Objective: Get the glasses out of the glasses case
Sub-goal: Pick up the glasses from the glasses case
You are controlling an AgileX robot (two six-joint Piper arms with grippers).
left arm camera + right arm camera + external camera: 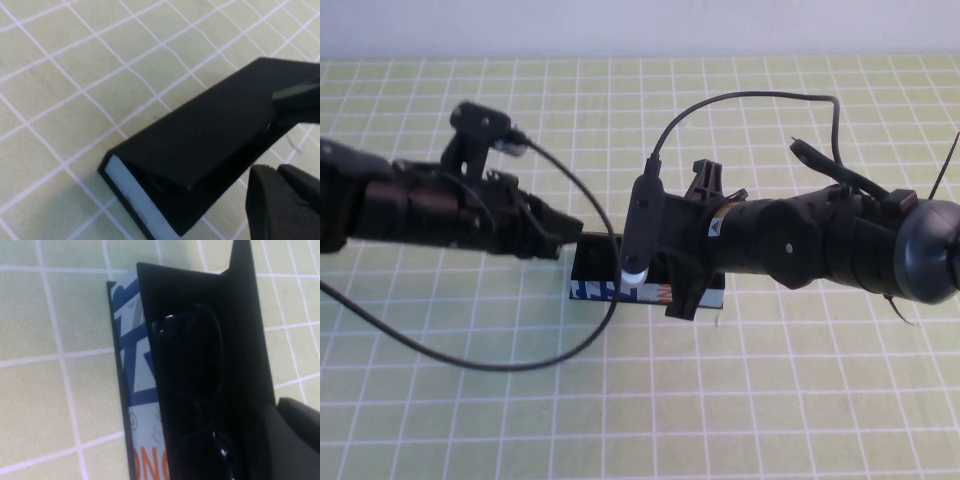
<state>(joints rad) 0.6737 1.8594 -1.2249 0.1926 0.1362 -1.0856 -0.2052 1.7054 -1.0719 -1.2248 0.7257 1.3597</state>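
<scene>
High view: part of case (595, 290) hidden under right arm; its dark open inside and printed front show, centre frame. Right gripper (682, 290) fingertips lost behind the wrist camera. Left gripper (560, 238) tips dark against the lid; gap unreadable.

Right wrist view: glasses (192, 390) cut off by bottom edge; orange print too.

Left wrist view: lid runs off right edge.

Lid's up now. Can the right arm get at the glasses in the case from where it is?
Probably yes. The right gripper props the glasses case lid open, and the glasses lie uncovered inside. The right gripper is already at the case, fingers shut; they do not hold the glasses.
</scene>
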